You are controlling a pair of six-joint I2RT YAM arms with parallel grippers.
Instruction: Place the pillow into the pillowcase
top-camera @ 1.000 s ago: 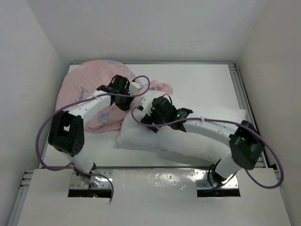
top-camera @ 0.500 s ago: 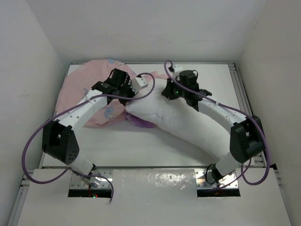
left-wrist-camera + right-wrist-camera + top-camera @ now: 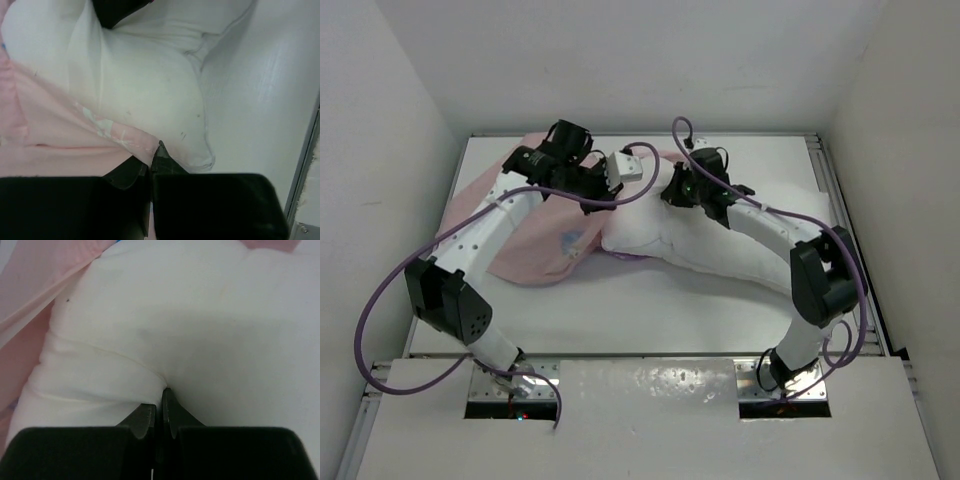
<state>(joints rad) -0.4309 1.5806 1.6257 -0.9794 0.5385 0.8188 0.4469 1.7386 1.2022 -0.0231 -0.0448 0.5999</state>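
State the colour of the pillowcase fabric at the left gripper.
The pillowcase is pale pink; left wrist view shows it best.

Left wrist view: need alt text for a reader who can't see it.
The left gripper, jaws closed, pinches the edge of the pale pink pillowcase at the bottom of the frame. The white pillow fills the middle, pink fabric lapping its left side; bare white table lies to the right.

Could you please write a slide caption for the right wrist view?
Right gripper pinches a fold of the white pillow; pink pillowcase at upper left.
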